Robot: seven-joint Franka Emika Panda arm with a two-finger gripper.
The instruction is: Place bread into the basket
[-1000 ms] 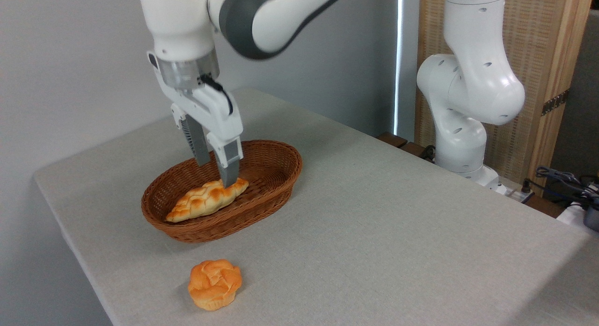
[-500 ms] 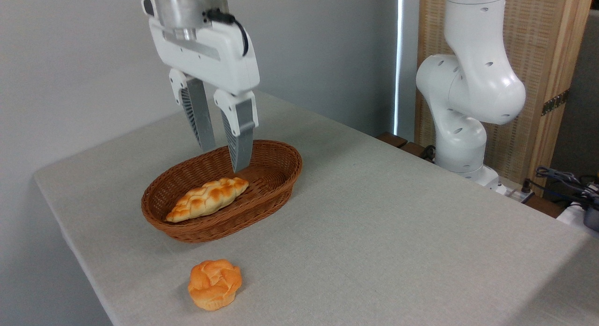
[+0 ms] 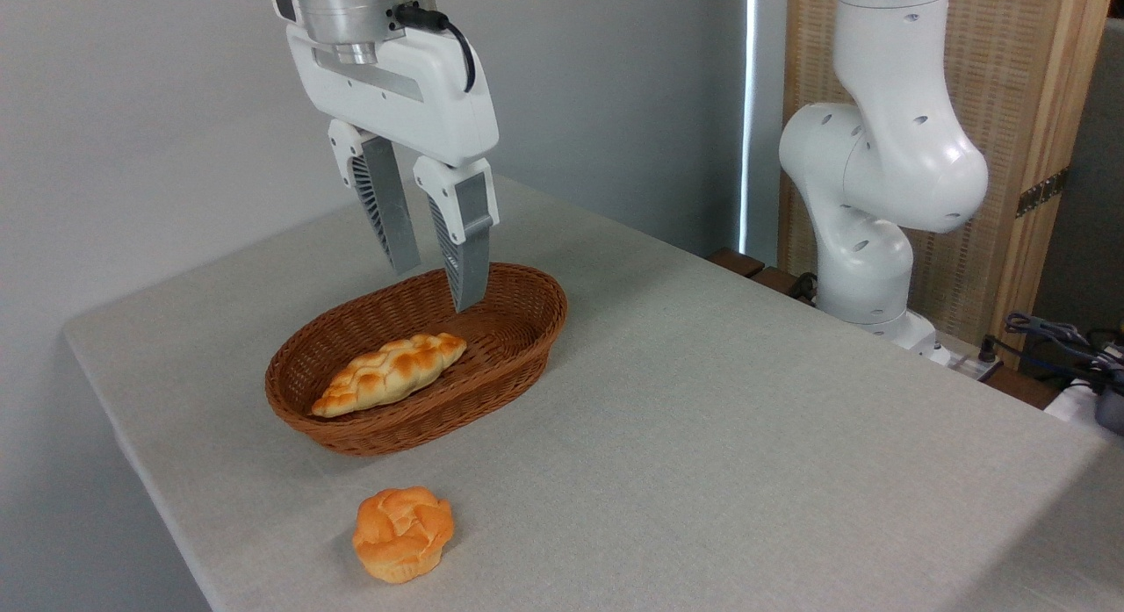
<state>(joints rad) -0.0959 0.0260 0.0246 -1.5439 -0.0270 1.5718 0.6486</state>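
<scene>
Bread (image 3: pixel 389 373) lay inside the basket (image 3: pixel 514 353), along its length and toward the front left part. It was a long braided loaf, pointed at both ends, with a pale golden crust and browned patches on the raised plaits. Its surface looked smooth and a little glossy.

The basket was oval and shallow, woven from reddish-brown wicker, with a fine ribbed pattern on the wall and a thicker twisted rim. It stood on a table (image 3: pixel 720 436) covered by a pale grey cloth of matte, slightly grainy texture; the near left corner of the table was rounded.

Above the far end of the basket hung the gripper (image 3: pixel 437 280). Its two grey fingers (image 3: pixel 390 210) were apart, with nothing between them, and their tips were clear of the loaf. The sides of the fingers were ribbed, and the body above them was white hard plastic under a metal ring.

In front of the basket, well apart from it, sat a small round orange bun (image 3: pixel 403 533) with a folded top.
</scene>
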